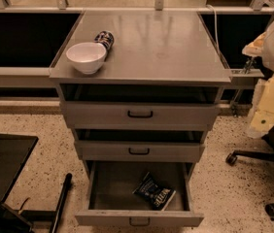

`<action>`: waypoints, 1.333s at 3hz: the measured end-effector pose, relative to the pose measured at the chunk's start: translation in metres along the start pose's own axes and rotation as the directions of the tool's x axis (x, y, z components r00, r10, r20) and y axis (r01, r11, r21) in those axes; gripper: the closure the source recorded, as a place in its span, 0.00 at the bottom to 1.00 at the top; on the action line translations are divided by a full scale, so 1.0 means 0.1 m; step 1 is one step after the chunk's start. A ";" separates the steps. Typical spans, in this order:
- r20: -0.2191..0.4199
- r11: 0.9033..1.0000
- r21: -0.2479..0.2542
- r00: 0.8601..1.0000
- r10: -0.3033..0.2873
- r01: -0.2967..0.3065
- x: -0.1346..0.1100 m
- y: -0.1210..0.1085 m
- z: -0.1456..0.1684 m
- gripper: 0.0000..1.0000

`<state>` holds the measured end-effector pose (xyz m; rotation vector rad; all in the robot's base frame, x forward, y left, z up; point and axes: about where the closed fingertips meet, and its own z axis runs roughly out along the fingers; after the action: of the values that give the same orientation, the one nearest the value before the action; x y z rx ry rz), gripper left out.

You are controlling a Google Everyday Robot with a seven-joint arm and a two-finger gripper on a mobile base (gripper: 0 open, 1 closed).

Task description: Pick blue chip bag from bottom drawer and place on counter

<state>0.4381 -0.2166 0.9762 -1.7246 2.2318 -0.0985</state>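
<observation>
The blue chip bag (154,191) lies flat in the right half of the open bottom drawer (139,219), its white patch toward the drawer's front. The drawer is pulled fully out, and the two shallower drawers above are slightly open. The counter (156,45) is the grey top of the cabinet. My arm is folded at the right edge of the view. My gripper (263,115) hangs there, well right of the cabinet, a little above counter height, far from the bag and holding nothing I can see.
A white bowl (86,57) stands at the counter's front left, with a dark patterned can (105,39) lying just behind it. A black office chair base (268,169) is on the floor at right. A black low table (3,166) and a dark pole (61,203) are at left.
</observation>
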 end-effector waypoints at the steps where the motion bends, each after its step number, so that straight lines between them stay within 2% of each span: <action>1: 0.000 1.000 0.000 1.000 0.000 0.000 0.00 0.00 0.00 0.00; 2: 0.042 1.000 -0.012 0.999 -0.007 0.007 0.00 0.00 0.04 0.00; 3: 0.162 0.996 -0.081 0.987 -0.015 0.029 0.12 0.14 0.52 0.00; 4: 0.352 0.987 -0.153 0.936 0.005 0.052 0.16 0.52 1.26 0.00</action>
<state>0.4231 -0.2006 0.8411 -1.6906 1.9987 0.3672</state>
